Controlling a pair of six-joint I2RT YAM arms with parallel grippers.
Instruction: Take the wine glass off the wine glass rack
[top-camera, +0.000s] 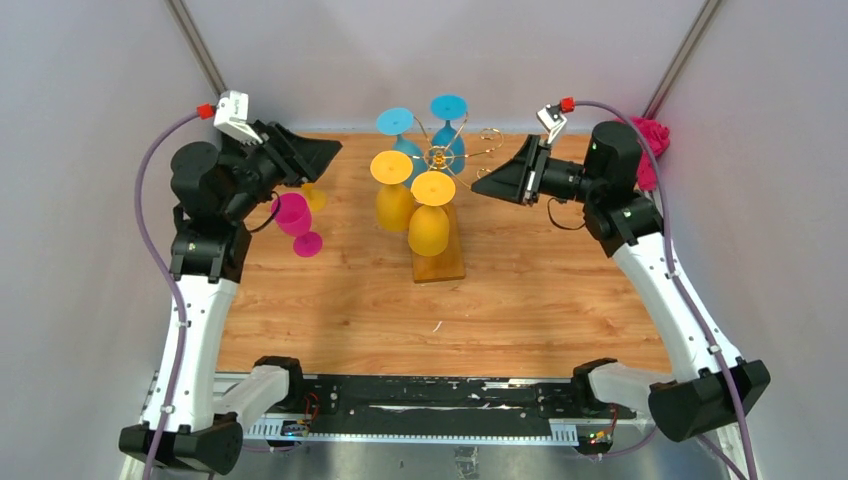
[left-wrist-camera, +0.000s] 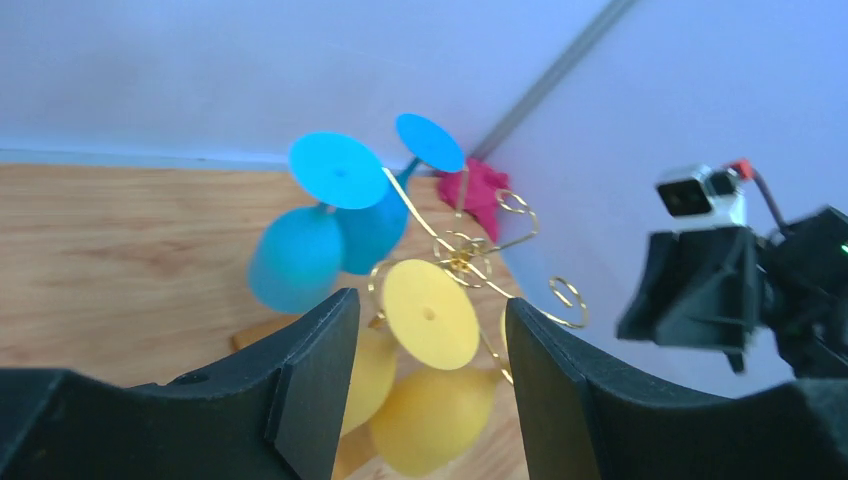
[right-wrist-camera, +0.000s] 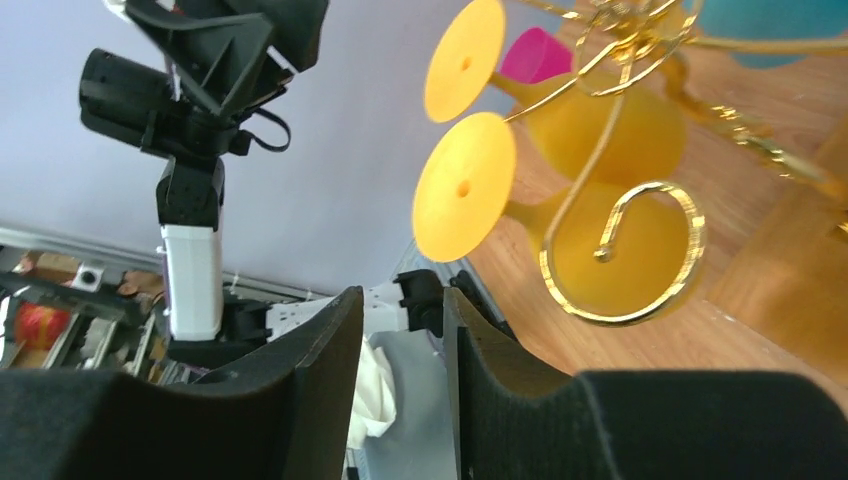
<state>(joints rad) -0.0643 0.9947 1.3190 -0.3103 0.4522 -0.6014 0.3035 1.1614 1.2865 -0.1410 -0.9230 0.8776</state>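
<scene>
Hovering beside the wine glass rack (top-camera: 439, 262), my left claw (left-wrist-camera: 430, 325) is spread and empty; my right claw (right-wrist-camera: 402, 320), opposite, is narrowly parted on nothing. Two yellow wine glasses (top-camera: 428, 228) and two blue wine glasses (top-camera: 448, 140) hang from the rack, mid desk (top-camera: 330, 300); a magenta glass (top-camera: 296, 215) sits by my left arm.

blocked: yellow glasses (top-camera: 428, 228) front rack (top-camera: 440, 262) | open: wood (top-camera: 350, 290) between rack, magenta glass (top-camera: 293, 215)

I've got the wooden table (top-camera: 330, 310) carrying the rack base (top-camera: 440, 265) near centre, a magenta glass (top-camera: 293, 215) at left, a pink cloth (top-camera: 650, 140) at its far right edge, and a white speck (top-camera: 437, 325) nearer me.
</scene>
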